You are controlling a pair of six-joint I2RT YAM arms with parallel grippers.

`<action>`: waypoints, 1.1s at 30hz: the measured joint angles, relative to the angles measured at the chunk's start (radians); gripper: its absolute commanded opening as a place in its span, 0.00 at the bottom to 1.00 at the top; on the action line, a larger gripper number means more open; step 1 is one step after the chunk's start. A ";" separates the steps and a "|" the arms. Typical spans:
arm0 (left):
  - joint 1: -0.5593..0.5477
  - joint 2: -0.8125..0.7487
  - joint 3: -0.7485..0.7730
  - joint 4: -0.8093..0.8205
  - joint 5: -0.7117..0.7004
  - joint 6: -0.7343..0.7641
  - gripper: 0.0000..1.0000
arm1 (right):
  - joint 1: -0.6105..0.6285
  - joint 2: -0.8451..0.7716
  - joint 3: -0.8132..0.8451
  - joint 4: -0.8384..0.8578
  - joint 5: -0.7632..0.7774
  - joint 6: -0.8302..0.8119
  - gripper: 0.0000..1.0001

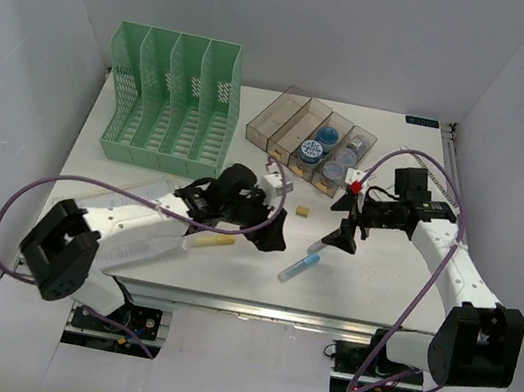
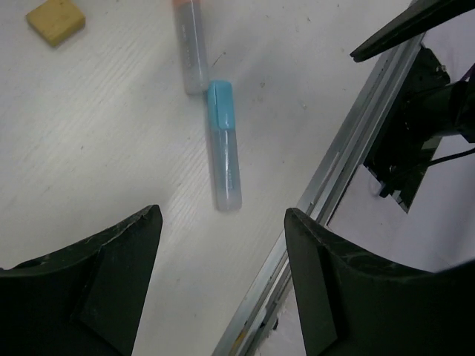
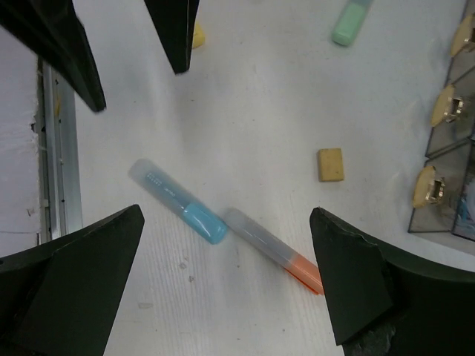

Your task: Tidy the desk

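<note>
The white desk (image 1: pixel 379 283) has an aluminium rail (image 1: pixel 252 308) along its front edge. A blue-capped highlighter (image 1: pixel 298 266) and an orange-capped highlighter (image 3: pixel 274 248) lie end to end near the front. My right gripper (image 1: pixel 344 237) hangs open and empty well above them, with both between its fingers in the right wrist view (image 3: pixel 226 219). My left gripper (image 1: pixel 274 233) is open and empty, left of the blue highlighter (image 2: pixel 223 144), near the rail (image 2: pixel 223 216). A small yellow eraser (image 1: pixel 303 209) lies behind them.
A green slotted file rack (image 1: pixel 172 99) stands at the back left. A clear compartment tray (image 1: pixel 309 133) with blue-lidded items and binder clips is at the back centre. A yellow highlighter (image 1: pixel 208 240) lies under the left arm. A green highlighter (image 3: pixel 350 22) shows in the right wrist view.
</note>
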 measured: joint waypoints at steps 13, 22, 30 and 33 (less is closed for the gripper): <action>-0.233 0.422 0.230 -0.066 -0.314 0.036 0.76 | -0.168 -0.022 -0.001 0.001 -0.077 0.048 1.00; -0.282 0.450 0.274 -0.090 -0.447 0.040 0.58 | -0.201 -0.021 -0.001 0.001 -0.099 0.064 1.00; -0.314 0.469 0.274 -0.087 -0.538 0.029 0.37 | -0.216 -0.020 -0.001 0.001 -0.104 0.068 1.00; -0.320 0.470 0.274 -0.086 -0.557 0.024 0.30 | -0.224 -0.019 -0.001 0.001 -0.106 0.072 1.00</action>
